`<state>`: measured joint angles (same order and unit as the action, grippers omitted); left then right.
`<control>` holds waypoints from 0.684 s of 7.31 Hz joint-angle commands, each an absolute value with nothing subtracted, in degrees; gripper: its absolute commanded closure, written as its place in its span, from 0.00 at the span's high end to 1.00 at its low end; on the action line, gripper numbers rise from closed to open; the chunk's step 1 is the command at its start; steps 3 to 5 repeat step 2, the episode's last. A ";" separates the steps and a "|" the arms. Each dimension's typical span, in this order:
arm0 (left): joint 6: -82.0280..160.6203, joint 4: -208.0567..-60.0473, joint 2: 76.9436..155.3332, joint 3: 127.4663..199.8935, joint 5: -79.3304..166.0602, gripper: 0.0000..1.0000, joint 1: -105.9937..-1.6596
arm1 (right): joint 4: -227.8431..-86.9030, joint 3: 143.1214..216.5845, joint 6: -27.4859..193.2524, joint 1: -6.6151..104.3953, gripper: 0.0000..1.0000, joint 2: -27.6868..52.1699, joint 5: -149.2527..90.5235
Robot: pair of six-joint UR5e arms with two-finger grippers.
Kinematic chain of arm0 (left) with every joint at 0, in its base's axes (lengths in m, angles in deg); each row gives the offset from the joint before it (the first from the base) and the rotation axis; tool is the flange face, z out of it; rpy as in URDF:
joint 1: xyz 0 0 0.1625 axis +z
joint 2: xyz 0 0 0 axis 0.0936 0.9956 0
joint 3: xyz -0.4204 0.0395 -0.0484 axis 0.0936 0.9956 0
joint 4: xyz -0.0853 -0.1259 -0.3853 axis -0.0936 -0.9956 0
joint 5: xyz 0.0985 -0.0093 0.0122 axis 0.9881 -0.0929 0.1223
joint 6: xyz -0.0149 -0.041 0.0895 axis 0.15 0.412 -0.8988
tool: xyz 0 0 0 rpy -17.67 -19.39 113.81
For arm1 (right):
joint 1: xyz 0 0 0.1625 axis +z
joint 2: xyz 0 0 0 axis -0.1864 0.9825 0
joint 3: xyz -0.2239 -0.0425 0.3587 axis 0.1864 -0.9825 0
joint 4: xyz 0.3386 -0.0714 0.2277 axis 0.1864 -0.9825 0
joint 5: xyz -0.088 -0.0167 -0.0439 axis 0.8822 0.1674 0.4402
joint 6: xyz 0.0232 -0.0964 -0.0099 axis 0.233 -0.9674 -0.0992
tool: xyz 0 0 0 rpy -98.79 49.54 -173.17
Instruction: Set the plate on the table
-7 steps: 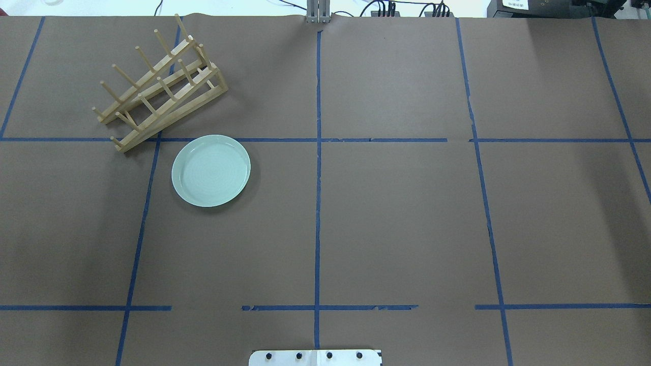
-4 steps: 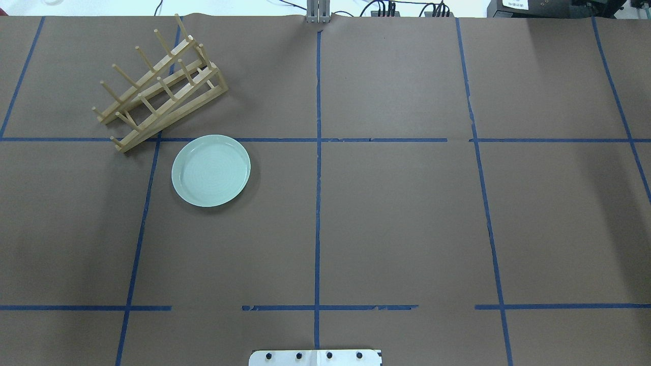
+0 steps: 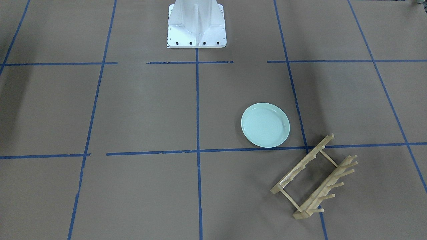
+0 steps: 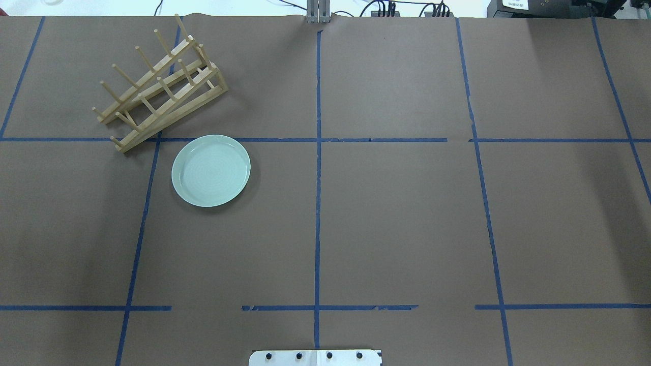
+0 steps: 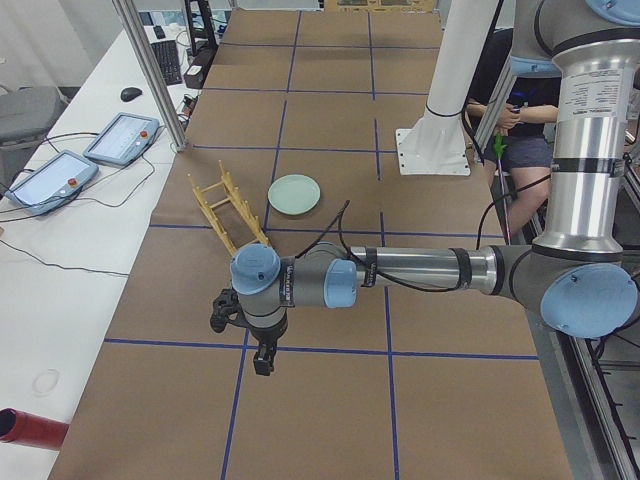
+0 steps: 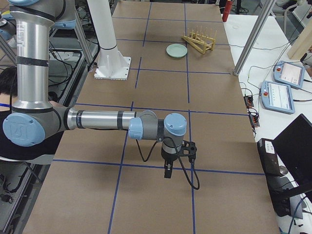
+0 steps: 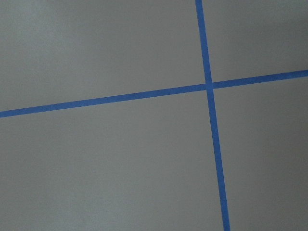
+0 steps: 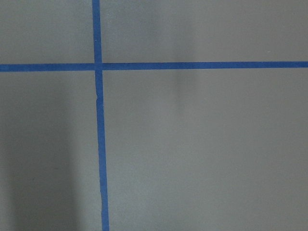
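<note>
The pale mint-green plate (image 4: 211, 170) lies flat on the brown table (image 4: 402, 218), apart from both grippers; it also shows in the front view (image 3: 265, 124) and in the side views (image 5: 294, 194) (image 6: 176, 50). My left gripper (image 5: 262, 360) hangs above the table's left end, far from the plate. My right gripper (image 6: 168, 170) hangs above the right end. Both show only in the side views, and both are open. The wrist views show only bare table (image 7: 120, 168) (image 8: 202, 154) with blue tape lines.
A light wooden peg rack (image 4: 160, 84) stands just beyond the plate, close to its rim (image 3: 313, 180). The white robot base (image 3: 196, 25) is at the near middle edge. Tablets (image 5: 55, 170) and cables lie on the white bench past the far edge.
</note>
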<state>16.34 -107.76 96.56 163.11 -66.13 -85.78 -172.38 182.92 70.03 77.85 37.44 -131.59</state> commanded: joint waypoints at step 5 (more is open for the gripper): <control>16.30 -107.77 96.54 163.06 -68.26 1.00 -85.77 | -172.38 182.92 69.99 77.85 1.00 37.44 -131.59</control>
